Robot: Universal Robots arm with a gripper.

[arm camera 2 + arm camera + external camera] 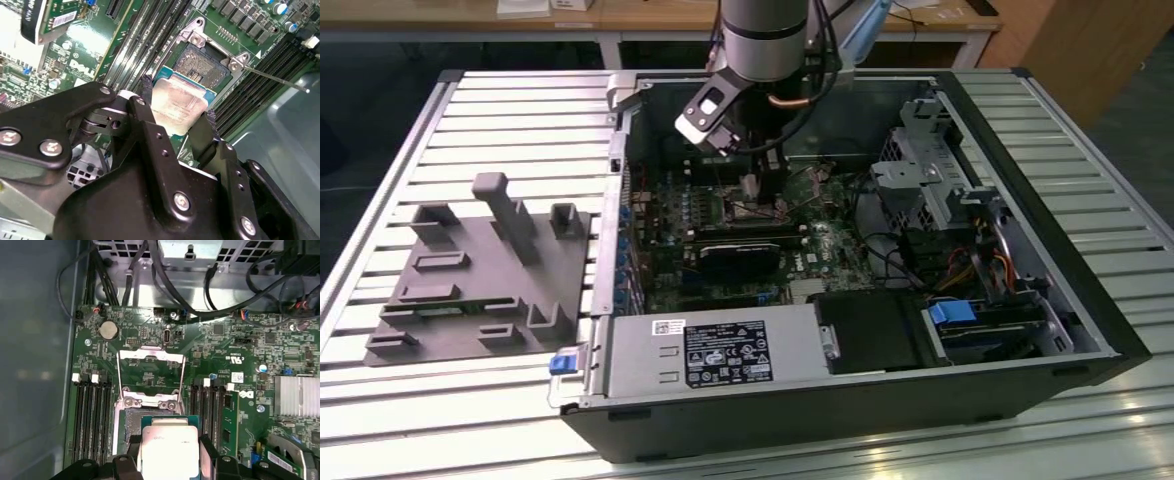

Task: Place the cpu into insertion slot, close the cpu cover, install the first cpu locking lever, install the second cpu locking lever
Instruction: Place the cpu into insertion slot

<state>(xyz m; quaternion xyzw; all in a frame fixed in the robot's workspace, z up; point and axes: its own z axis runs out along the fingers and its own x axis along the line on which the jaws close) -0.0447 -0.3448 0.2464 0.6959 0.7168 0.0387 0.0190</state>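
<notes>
My black two-fingered gripper is clamped on the flat silvery-grey square cpu by opposite edges, directly over the black-framed square insertion slot. The thin silver cpu cover is flipped open.

Slatted aluminium table; open black computer tower case lies on its side on it; grey plastic fixture block sits flat just beside the case, at the exterior view's left.
</notes>
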